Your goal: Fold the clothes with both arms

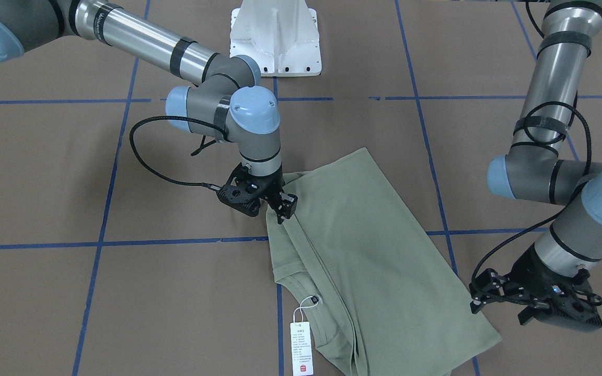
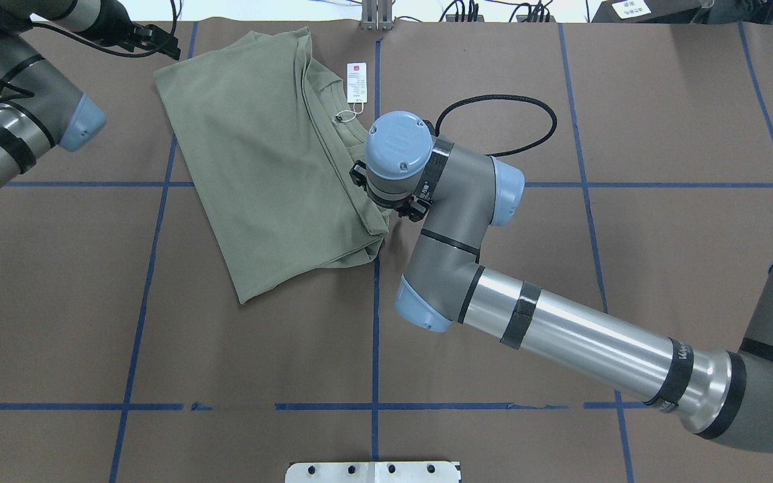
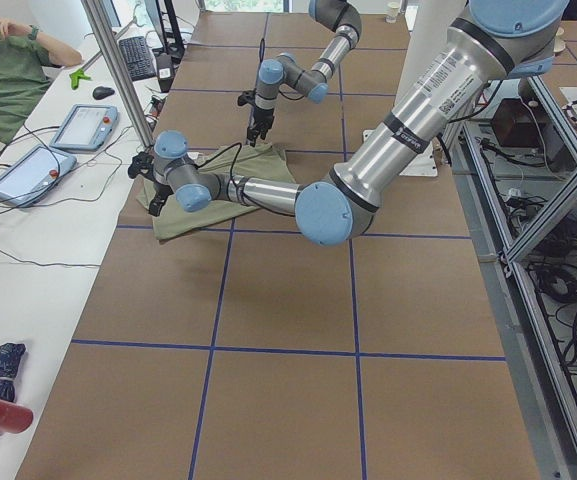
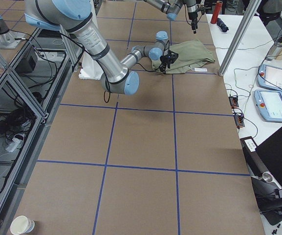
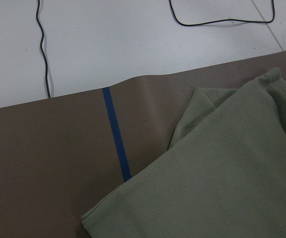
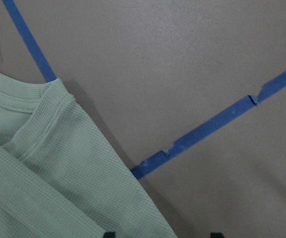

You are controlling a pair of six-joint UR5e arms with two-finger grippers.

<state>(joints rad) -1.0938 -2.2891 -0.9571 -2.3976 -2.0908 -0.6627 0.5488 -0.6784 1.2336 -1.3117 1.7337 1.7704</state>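
Note:
The pale sage-green shirt [image 1: 374,250] lies folded into a long slanted strip on the brown mat, and it also shows in the overhead view [image 2: 266,161]. Its collar and white hang tag [image 1: 301,347] point to the far edge. My right gripper [image 1: 281,211] points down at the shirt's long side edge near the collar. In the right wrist view its two fingertips stand wide apart over the shirt's edge [image 6: 43,173], open and empty. My left gripper [image 1: 533,310] hovers just off the shirt's far corner [image 5: 222,183]. It is wide open.
The white pedestal base [image 1: 275,36] stands at the robot's side of the mat. Blue tape lines cross the mat. Past the mat's far edge lies a white table [image 5: 133,34] with cables, teach pendants [image 3: 83,125] and a seated operator [image 3: 8,60].

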